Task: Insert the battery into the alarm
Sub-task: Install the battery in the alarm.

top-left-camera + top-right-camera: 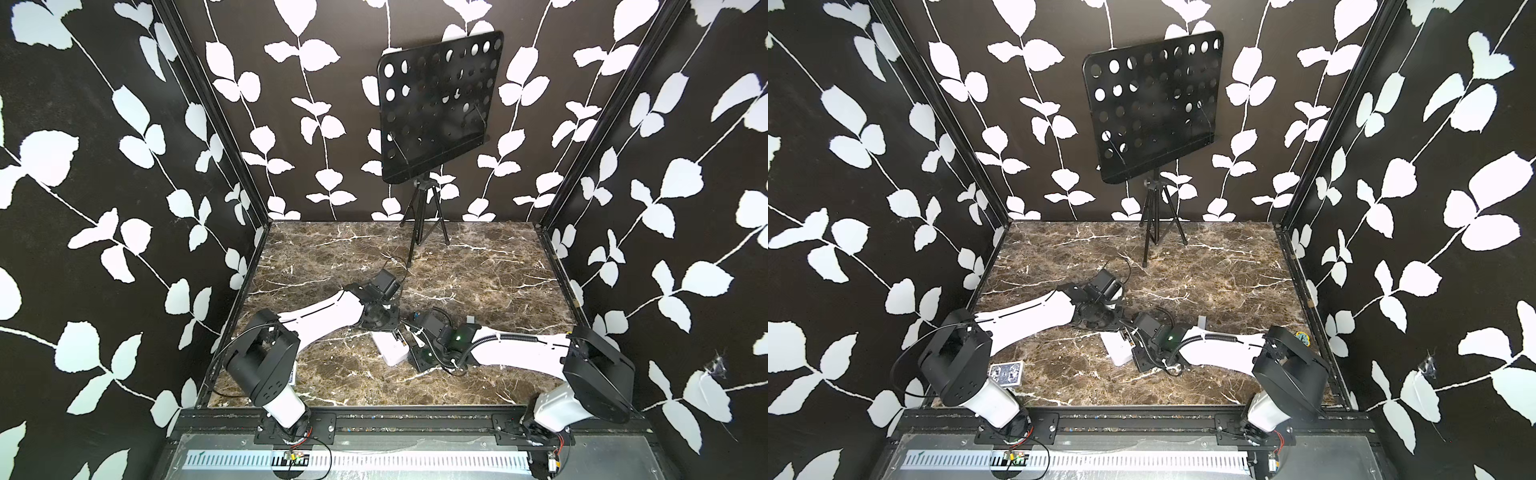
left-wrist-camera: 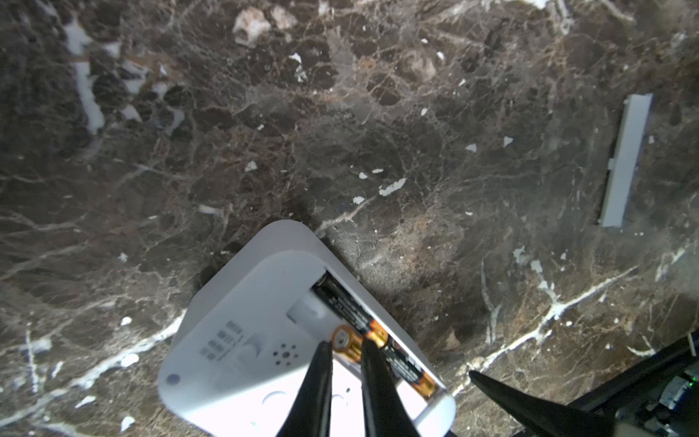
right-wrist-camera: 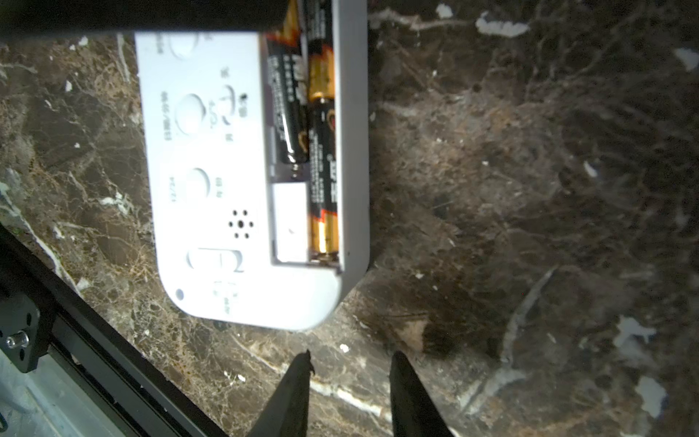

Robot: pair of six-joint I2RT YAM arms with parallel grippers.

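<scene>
The white alarm (image 2: 242,310) lies back up on the marble table (image 1: 478,266), with its battery compartment open. It also shows in both top views (image 1: 390,351) (image 1: 1119,351), between the two arms. Two black-and-gold batteries (image 3: 321,181) sit end to end in the outer row. My left gripper (image 2: 347,343) is shut on a third battery (image 2: 342,336). That battery (image 3: 283,109) is tilted, with its far end in the inner row. My right gripper (image 3: 351,355) stands open and empty over the table, just off the alarm's corner.
A grey-white cover strip (image 2: 626,159) lies loose on the table beyond the alarm, also seen in a top view (image 1: 471,320). A blue-patterned card box (image 1: 1005,372) sits by the left arm's base. A black music stand (image 1: 436,112) rises at the back.
</scene>
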